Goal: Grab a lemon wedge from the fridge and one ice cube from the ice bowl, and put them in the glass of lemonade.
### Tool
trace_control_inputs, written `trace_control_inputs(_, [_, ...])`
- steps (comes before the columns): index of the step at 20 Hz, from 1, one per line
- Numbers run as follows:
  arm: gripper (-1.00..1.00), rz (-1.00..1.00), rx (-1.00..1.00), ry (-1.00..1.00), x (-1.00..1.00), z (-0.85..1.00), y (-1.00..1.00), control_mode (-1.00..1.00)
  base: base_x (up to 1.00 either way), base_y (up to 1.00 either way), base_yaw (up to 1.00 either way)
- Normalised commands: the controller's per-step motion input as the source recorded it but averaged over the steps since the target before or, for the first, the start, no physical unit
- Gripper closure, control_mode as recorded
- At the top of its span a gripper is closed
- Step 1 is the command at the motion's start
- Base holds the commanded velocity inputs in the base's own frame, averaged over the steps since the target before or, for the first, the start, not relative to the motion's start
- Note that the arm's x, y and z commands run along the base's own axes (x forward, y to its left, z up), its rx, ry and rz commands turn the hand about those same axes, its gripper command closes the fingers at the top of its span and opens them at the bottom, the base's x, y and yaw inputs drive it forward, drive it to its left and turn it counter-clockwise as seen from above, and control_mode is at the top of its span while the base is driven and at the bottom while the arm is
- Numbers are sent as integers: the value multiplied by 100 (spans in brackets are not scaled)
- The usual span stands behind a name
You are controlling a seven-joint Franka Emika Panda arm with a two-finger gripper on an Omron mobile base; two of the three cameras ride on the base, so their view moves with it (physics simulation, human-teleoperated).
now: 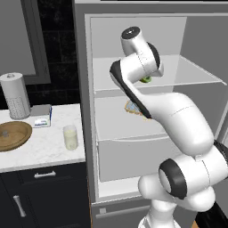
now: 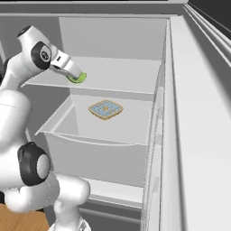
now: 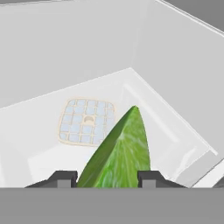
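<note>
At the lower middle of the hand view, the gripper [image 3: 108, 178] has its jaws clamped on the lemon wedge [image 3: 120, 153], one fingertip at each side. In the right base view the wedge sits upper left, inside the open fridge [image 2: 113, 40] above the tray [image 2: 105, 109]

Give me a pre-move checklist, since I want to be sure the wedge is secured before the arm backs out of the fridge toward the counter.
1. Lemon wedge sits between the end effector fingertips: ok.
2. Grip firm enough for the carry: cannot tell; the contact itself is hidden.
3. Wedge lifted off the upper fridge shelf: cannot tell from either base view.
4. Tray of food lies on the lower shelf, apart from the end effector: ok.
5. Glass of lemonade stands upright on the counter, nothing covering it: ok.
6. Ice bowl rests on the counter left of the glass, an ice cube inside: ok.
</note>
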Motion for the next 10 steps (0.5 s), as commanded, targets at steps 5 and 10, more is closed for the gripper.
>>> trace_control_inputs(5, [100, 25, 0, -17, -100, -28, -18, -100, 0, 0, 0])
trace_control_inputs(10, [100, 46, 0, -4, -100, -3, -23, -100, 0, 0, 0])
